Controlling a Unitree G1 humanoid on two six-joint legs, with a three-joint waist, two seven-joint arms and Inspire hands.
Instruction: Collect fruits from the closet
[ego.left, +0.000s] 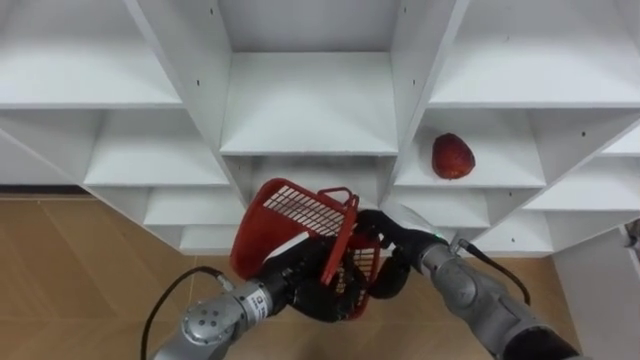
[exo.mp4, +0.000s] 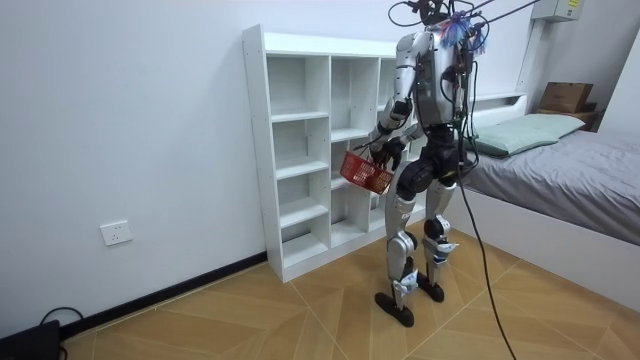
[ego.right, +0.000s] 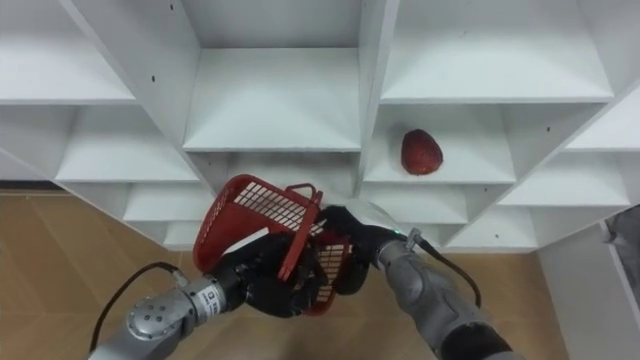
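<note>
A red fruit (ego.left: 452, 156) lies on a shelf in the right column of the white closet (ego.left: 308, 105), above and to the right of both hands. My left hand (ego.left: 305, 287) holds a red wire basket (ego.left: 290, 212) by its handle, tilted, in front of the lower middle shelves. Coming in from the right, my right hand (ego.left: 392, 250) is wide open at the basket's right end, its fingers mostly in plain view beside the mesh. What lies inside the basket cannot be made out. In the room view I stand upright close to the closet (exo.mp4: 300, 150), with the basket (exo.mp4: 365, 172) at waist height.
The closet's other compartments in view are bare. Wooden floor (ego.left: 70, 270) lies below and to the left. In the room view a bed (exo.mp4: 570, 170) stands behind me at the room view's right, and a wall socket (exo.mp4: 117, 233) is low on the left.
</note>
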